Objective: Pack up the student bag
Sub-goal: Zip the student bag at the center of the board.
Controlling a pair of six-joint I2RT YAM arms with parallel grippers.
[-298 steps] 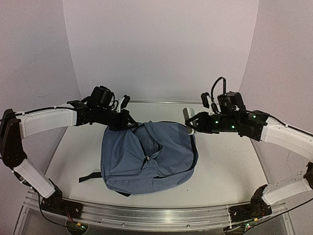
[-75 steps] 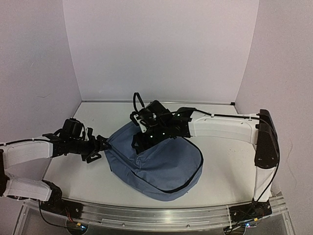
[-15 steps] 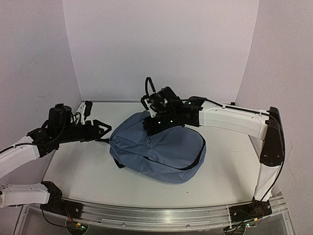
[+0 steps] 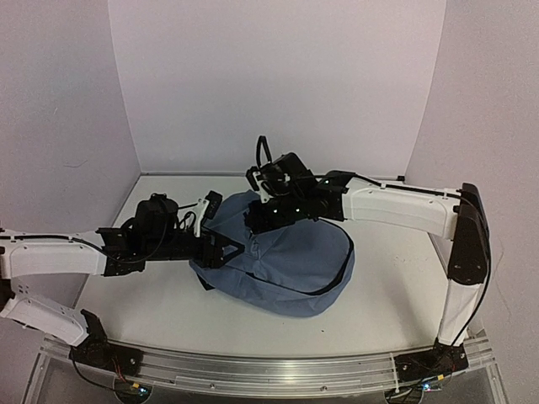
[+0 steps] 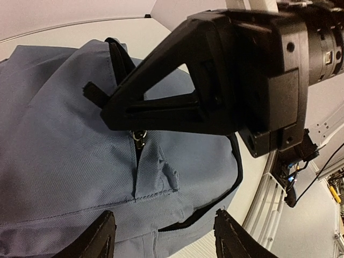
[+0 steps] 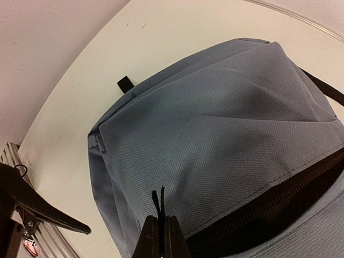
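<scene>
The student bag (image 4: 290,265), a slate-blue backpack, lies in the middle of the table. My right gripper (image 4: 258,220) hangs over its far left part, shut on a thin black zipper pull cord (image 6: 158,203) beside the open black zipper (image 6: 279,207). The left gripper (image 4: 229,248) is open at the bag's left side, its fingers (image 5: 102,236) spread over the blue fabric (image 5: 59,134) below a metal zipper pull (image 5: 140,137) and holding nothing. In the left wrist view the right gripper's black body (image 5: 226,80) looms just above. The inside of the bag is hidden.
A black strap loop (image 4: 207,283) pokes out at the bag's near left. White table (image 4: 396,303) lies to the right and in front. An aluminium rail (image 4: 269,366) runs along the near edge. Walls close the back and both sides.
My left arm has swung right and down from the table's left onto the bag's left side, jaws open. The right gripper and the bag have barely moved.
</scene>
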